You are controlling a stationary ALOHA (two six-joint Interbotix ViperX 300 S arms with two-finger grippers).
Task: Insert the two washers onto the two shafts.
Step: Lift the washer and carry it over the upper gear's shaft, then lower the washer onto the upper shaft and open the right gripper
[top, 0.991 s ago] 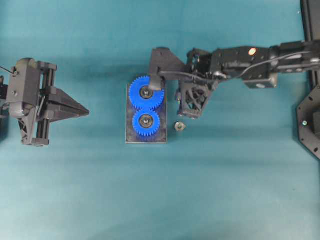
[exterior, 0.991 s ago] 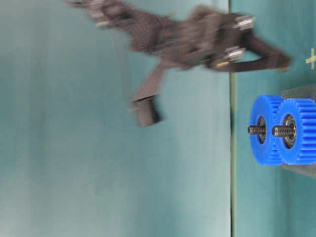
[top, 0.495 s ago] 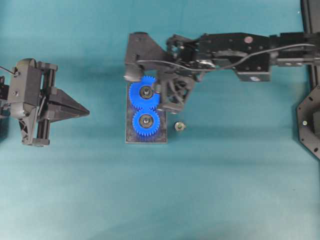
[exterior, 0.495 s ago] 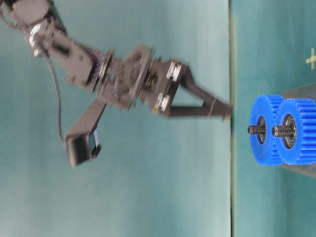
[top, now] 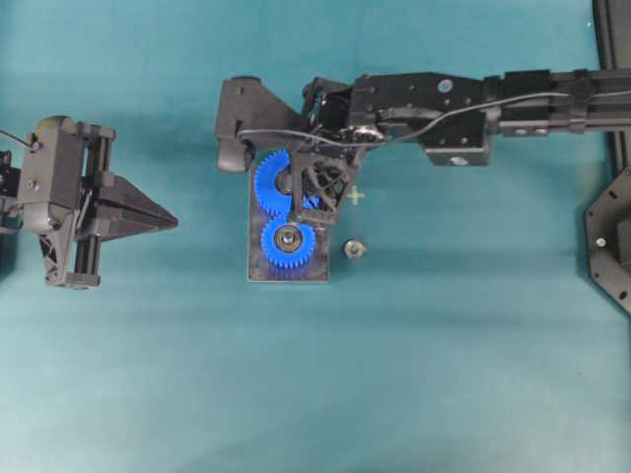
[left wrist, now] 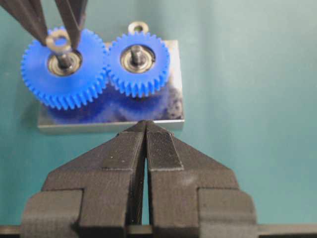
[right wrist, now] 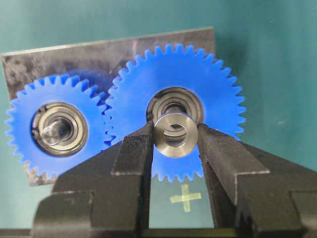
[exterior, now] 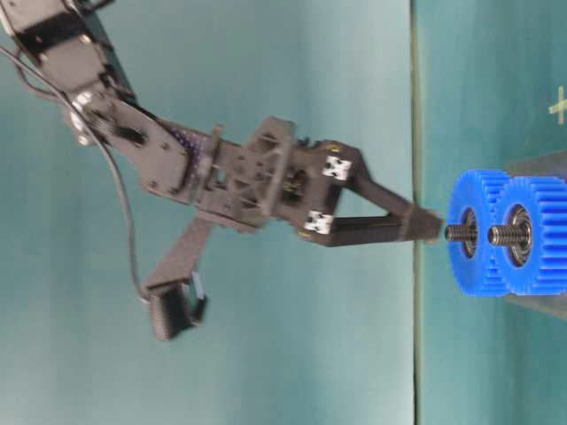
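Observation:
My right gripper (right wrist: pixel 174 136) is shut on a silver washer (right wrist: pixel 174 150), pinched between both fingertips. The washer hangs just above the threaded shaft (exterior: pixel 457 233) of the larger blue gear (right wrist: pixel 218 89), roughly in line with it. I cannot tell whether they touch. The left wrist view shows the washer (left wrist: pixel 49 41) over that shaft (left wrist: pixel 64 60). A smaller blue gear (top: pixel 288 239) with its own shaft (exterior: pixel 501 235) meshes beside it on a metal base plate (top: pixel 320 266). In the overhead view the right gripper (top: pixel 302 209) is over the gears. My left gripper (top: pixel 173 222) stays shut and empty, well left of the plate.
A small metal ring-shaped part (top: pixel 354 248) lies on the teal table just right of the plate. A pale cross mark (top: pixel 355 195) is on the table beside the larger gear. The right arm (top: pixel 444 99) reaches in from the right edge.
The right arm has swung left and risen, bringing the washer from beside the plate to just over the larger gear's shaft. The left arm has not moved.

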